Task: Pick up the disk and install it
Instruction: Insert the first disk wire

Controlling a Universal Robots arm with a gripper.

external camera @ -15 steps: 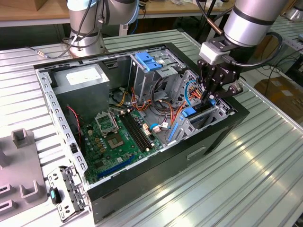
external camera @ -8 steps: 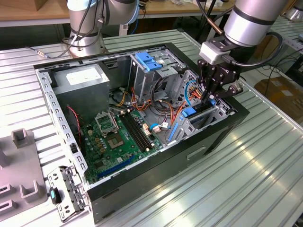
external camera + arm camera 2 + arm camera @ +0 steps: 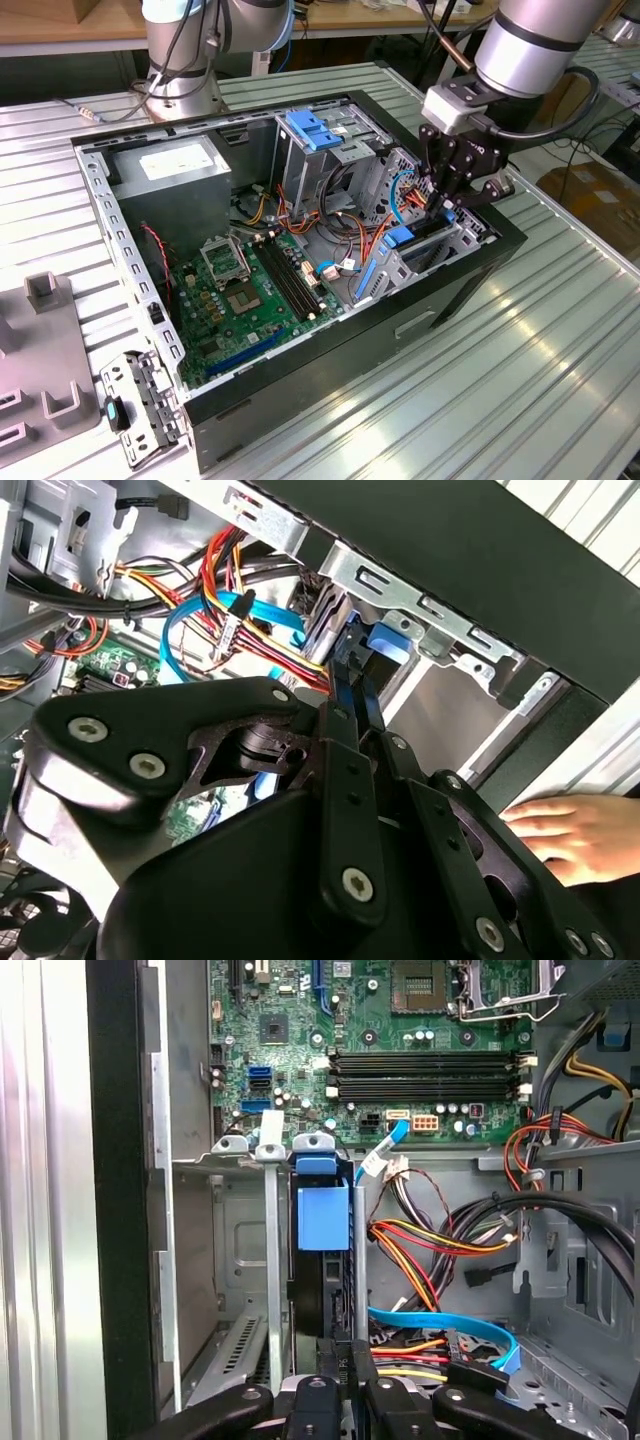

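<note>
The disk stands on edge in the drive cage at the exterior view's right end of the open computer case. Its blue side rail shows at the top. In the first wrist view the disk sits between two upright metal guides, with its dark body below the blue rail end. My gripper hangs straight above it, fingers drawn close together and tips at the disk's upper edge. The disk's edge is clamped between them. The gripper rises from the edge of the first wrist view; contact with the disk is hidden.
Red, yellow and blue cables crowd the space beside the cage. The motherboard, a grey power-supply box and a blue latch lie deeper inside. A person's hand rests outside the case wall. A grey fixture sits at the exterior view's left.
</note>
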